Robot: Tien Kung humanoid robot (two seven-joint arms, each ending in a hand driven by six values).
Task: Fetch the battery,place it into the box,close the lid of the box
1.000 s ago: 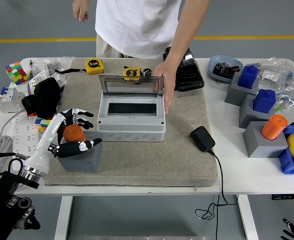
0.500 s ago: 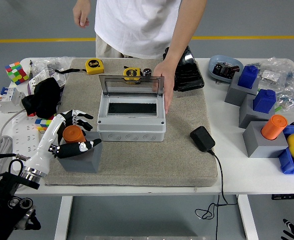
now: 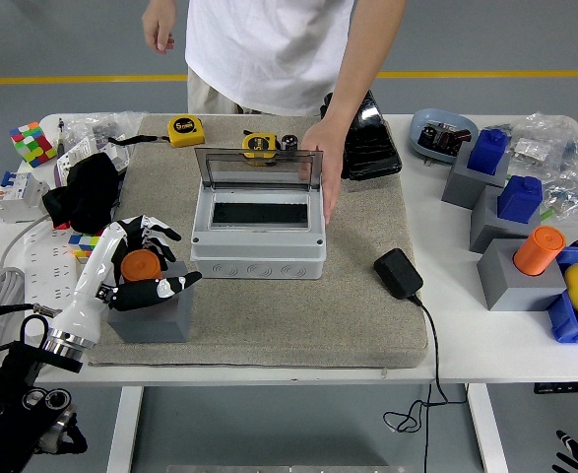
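The robot's left hand (image 3: pixel 136 281) cups the orange battery (image 3: pixel 139 264) in its grey holder (image 3: pixel 151 315), fingers not visibly clamped; a firm grip and straight lift should clear it toward the open box (image 3: pixel 259 236), steadied by a person's hand (image 3: pixel 326 163).

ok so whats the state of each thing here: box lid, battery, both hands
box lid: open, standing upright, held by a person's hand
orange battery: upright in its grey holder, not yet lifted
left hand: fingers curled around the battery
right hand: just in view, idle
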